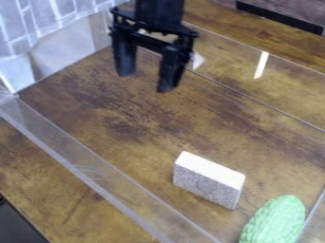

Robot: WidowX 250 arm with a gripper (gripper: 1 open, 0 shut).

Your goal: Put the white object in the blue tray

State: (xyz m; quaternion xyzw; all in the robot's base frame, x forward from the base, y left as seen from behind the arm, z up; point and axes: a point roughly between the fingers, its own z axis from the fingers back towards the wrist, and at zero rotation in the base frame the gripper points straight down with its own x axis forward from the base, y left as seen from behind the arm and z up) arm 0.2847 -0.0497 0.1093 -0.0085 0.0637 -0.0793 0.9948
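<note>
Scanning from the left, we see a clear plastic wall (pixel 89 176) running diagonally from the left edge down toward the bottom middle, fencing the wooden tabletop (pixel 114 114). Left of that wall there's only a narrow strip of wood and a grey patterned surface (pixel 32 28) in the top left corner.

Upper left of centre, we see the black gripper (pixel 146 69) hanging over the wood, pointing down, its two fingers spread well apart with bare tabletop showing between them. Nothing held. It sits well apart from the left wall and near the far clear wall (pixel 254 62), which runs from the top middle down to the right edge with bright glare spots on it.

Between gripper and block we see a wide stretch of bare, worn wood, nothing in it.

Lower right of centre, the white object (pixel 208 178) stands on edge on the wood, a speckled brick, long side running down to the right. It's well apart from the gripper and near the left wall's lower end.

Bottom right corner: a bumpy green oval thing (pixel 273 221), just beside the block, not touching, cut by the bottom edge.

We can't see any blue tray in this view.
</note>
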